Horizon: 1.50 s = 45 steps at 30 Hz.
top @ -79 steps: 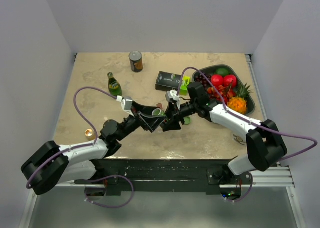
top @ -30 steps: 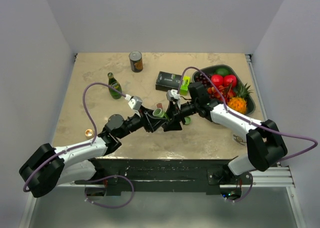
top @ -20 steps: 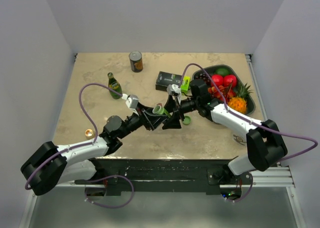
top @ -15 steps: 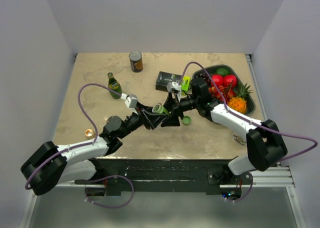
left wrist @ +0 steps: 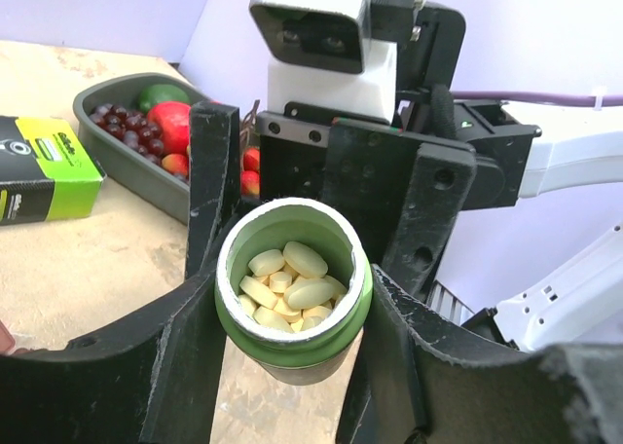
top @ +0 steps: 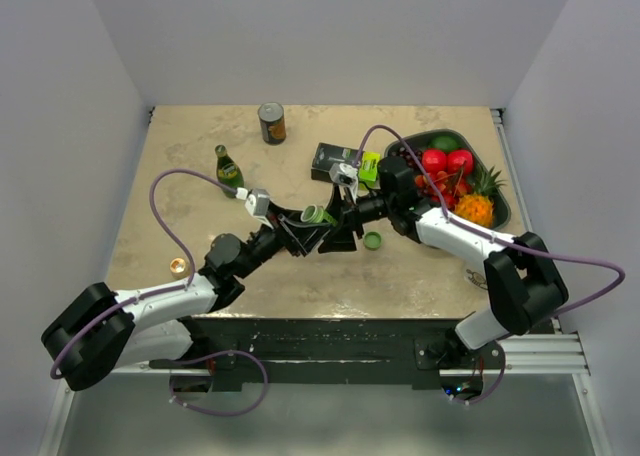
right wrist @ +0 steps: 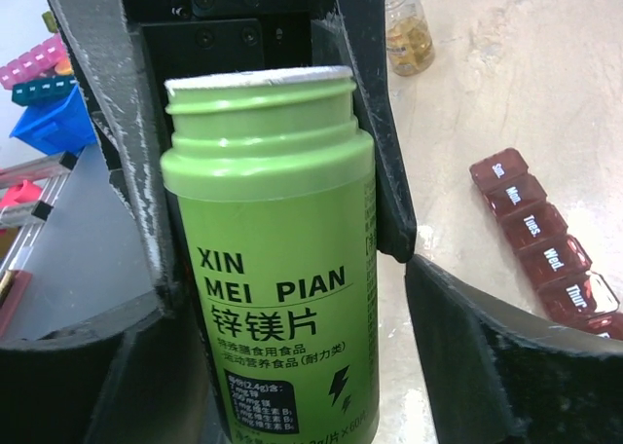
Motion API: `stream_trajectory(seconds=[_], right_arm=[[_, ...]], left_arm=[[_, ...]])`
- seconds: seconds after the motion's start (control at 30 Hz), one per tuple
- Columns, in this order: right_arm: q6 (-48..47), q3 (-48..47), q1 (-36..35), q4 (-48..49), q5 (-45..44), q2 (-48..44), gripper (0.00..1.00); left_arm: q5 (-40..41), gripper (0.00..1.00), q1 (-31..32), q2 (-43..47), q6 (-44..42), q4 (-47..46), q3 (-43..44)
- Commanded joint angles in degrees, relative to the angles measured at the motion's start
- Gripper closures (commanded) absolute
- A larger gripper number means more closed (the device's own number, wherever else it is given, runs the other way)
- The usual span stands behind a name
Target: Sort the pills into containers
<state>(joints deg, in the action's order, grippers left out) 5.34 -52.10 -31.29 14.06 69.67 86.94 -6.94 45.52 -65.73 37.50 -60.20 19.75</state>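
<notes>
My left gripper (top: 318, 217) is shut on an open green pill bottle (left wrist: 292, 317) above the table's middle. The bottle is full of pale yellow pills (left wrist: 292, 283). In the right wrist view the bottle (right wrist: 273, 298) reads "XIN MEI PIAN" and the left fingers (right wrist: 375, 152) clamp its neck. My right gripper (right wrist: 282, 356) is open, with a finger on either side of the bottle's body and a gap on the right. The maroon containers strip (right wrist: 541, 247), marked with weekdays, lies on the table beside it. In the top view the strip is hidden under the arms. The green cap (top: 372, 240) lies on the table.
A black-and-lime box (top: 345, 161) and a dark fruit tray (top: 497, 211) sit at the back right. A can (top: 271, 122) and a green glass bottle (top: 229, 169) stand at the back left. A small amber jar (top: 178, 267) stands near the front left.
The left wrist has barely moved. The right gripper has shifted, staying around the bottle. The cap has not moved.
</notes>
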Motion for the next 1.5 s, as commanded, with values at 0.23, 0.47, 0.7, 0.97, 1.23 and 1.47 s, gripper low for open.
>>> stream_trajectory(seconds=[0.23,0.47,0.7,0.97,1.23,1.47], right_arm=[[5.9,0.4,-0.4,6.8,1.4,0.4,0.27],[9.5,0.6,-0.4,10.6,1.9,0.8,0.29],[10.6,1.0,-0.4,12.1,2.1,1.1,0.81],[1.7,-1.3,-0.3,1.6,2.3,1.2,0.96],[-14.1,-4.9,2.9,-12.6,0.4,-0.1,0.98],[-22.9,-11.6,7.6,-21.4,-4.1,-3.1,0.98]], left_arm=[[3.1,1.00,0.4,0.5,0.6,-9.2,-1.3],[4.8,1.00,0.4,0.8,1.4,-11.5,-2.9],[6.1,1.00,0.5,1.4,1.6,-12.4,-3.6],[3.3,0.65,0.2,2.5,0.8,-12.9,-4.0],[0.5,0.09,-3.4,15.0,-7.3,7.3,-0.1],[5.3,0.07,-4.8,24.8,-30.6,41.4,10.9]])
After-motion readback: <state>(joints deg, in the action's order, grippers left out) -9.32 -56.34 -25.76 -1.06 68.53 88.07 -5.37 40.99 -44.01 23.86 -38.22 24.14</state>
